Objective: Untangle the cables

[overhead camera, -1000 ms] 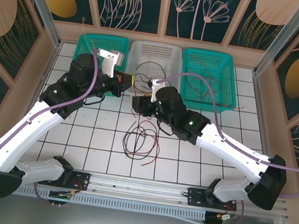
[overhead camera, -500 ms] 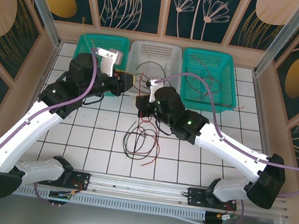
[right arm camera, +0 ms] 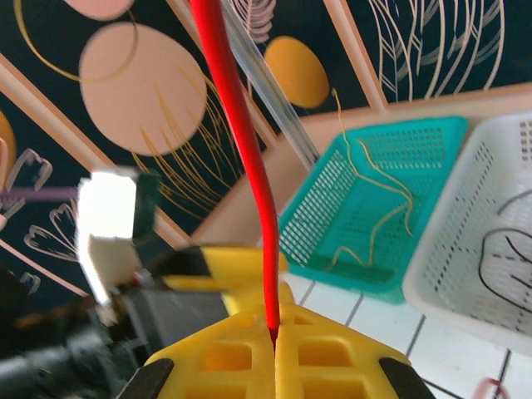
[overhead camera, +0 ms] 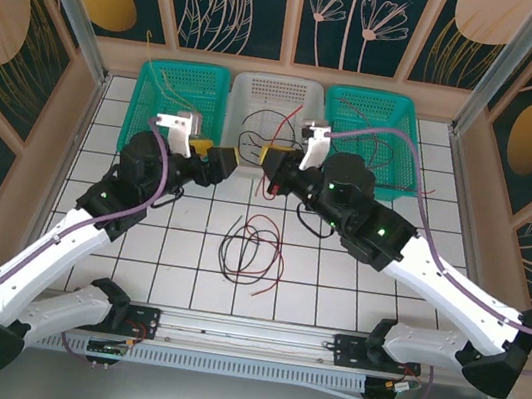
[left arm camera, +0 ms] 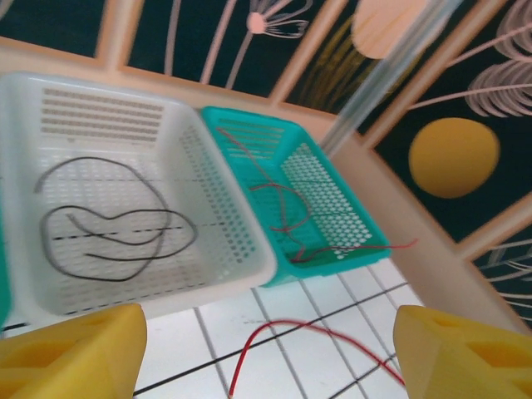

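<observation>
The white tiled worktop carries three baskets along its far edge: a teal one toward the far left corner, a white one in the middle, and a second teal one toward the far right corner. Each has wire in it already: yellow, black and red in that order.

The remaining cables lie as a loose tangle of black and red loops at the middle of the worktop, nearer the near edge than the baskets. The loops have no single heading. Overall the bundle is a little longer from far edge to near edge, with a red tail trailing toward the near right.

These wires look very light, limp and thin, so they should lift with almost no load but slip easily and drag their neighbours along. A free end or a single strand clear of any crossing is probably the best hold.

The right end effector is pressed together on one red cable, which runs across the fingers, one end sticking up and the rest hanging below the pinch. The left end effector hangs beside it above the far middle of the worktop, its yellow fingers spread wide and holding nothing.
</observation>
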You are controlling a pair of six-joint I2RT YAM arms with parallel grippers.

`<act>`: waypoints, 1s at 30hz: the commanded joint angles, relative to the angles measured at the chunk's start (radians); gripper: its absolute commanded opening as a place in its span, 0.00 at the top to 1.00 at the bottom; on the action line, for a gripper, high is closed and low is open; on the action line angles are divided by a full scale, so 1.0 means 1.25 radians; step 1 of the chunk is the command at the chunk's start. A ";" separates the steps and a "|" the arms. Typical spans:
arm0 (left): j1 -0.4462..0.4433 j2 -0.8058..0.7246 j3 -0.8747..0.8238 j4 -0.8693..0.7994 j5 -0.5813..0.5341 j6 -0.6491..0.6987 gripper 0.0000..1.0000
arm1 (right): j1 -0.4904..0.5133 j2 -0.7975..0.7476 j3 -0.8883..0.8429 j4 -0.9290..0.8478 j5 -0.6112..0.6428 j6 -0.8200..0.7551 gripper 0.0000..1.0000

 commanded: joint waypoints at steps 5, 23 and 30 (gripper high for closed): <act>-0.005 0.033 -0.076 0.276 0.180 0.001 0.25 | -0.013 -0.027 0.068 0.062 -0.009 0.028 1.00; -0.020 -0.040 -0.227 0.122 0.008 -0.031 0.31 | -0.309 0.081 0.245 -0.153 -0.023 0.033 1.00; -0.020 -0.068 -0.254 0.054 -0.080 -0.082 0.32 | -0.487 0.207 0.361 -0.235 -0.003 -0.013 1.00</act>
